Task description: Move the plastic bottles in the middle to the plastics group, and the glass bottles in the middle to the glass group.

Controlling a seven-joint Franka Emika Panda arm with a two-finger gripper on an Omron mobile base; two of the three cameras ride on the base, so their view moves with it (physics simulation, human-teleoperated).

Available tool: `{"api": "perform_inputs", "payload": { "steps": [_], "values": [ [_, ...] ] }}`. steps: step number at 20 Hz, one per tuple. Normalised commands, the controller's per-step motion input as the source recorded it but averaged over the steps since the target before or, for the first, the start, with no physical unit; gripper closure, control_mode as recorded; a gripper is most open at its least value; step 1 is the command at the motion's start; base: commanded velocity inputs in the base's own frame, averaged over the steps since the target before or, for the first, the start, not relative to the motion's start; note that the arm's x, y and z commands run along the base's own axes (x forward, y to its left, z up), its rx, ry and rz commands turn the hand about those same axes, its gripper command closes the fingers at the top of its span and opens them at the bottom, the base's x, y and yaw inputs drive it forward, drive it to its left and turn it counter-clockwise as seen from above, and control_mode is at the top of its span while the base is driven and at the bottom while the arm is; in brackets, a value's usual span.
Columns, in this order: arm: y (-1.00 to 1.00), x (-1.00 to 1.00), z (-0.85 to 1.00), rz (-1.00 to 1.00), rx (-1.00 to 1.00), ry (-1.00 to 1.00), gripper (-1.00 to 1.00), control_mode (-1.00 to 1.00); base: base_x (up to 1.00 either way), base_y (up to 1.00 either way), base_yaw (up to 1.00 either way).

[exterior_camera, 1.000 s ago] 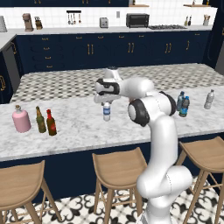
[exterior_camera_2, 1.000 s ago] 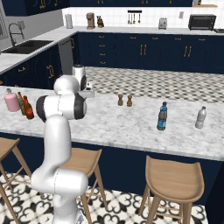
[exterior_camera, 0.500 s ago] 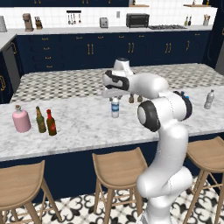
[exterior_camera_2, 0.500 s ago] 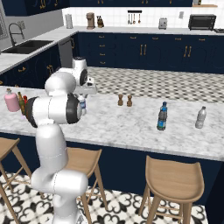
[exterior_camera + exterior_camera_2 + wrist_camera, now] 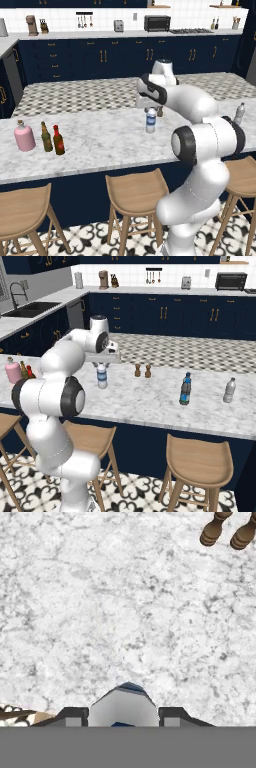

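the clear water bottle is clamped in the jaws mid-table, nowhere near the plastics group yet, red-brown bottle already parked by the glass

Desk: grey-white marble, smooth and matt. Clear bottle: transparent plastic with a paper-like white-blue label. Pink flask, at 9 o'clock: glossy glass. Stools: pale wood. Two shakers, at 1 o'clock: brown wood.

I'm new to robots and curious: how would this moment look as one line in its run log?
gripper: shut on clear water bottle | carried above marble counter | blue bottle, grey bottle to its right
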Motion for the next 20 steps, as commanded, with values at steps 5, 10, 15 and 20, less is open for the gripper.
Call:
{"api": "perform_inputs", "payload": {
  "steps": [5, 10, 15, 20],
  "values": [
    [-0.71, -0.7, 0.13, -0.06, 0.0, 0.0, 1.0, -1.0, 0.0, 0.0, 0.0],
    [-0.76, -0.57, 0.0, -0.05, -0.01, -0.01, 1.0, -1.0, 0.0, 0.0, 0.0],
    [-0.79, -0.25, 0.02, -0.05, -0.03, 0.0, 1.0, -1.0, 0.0, 0.0, 0.0],
    [-0.86, -0.07, 0.1, -0.07, -0.05, 0.0, 1.0, -1.0, 0.0, 0.0, 0.0]
  ]
}}
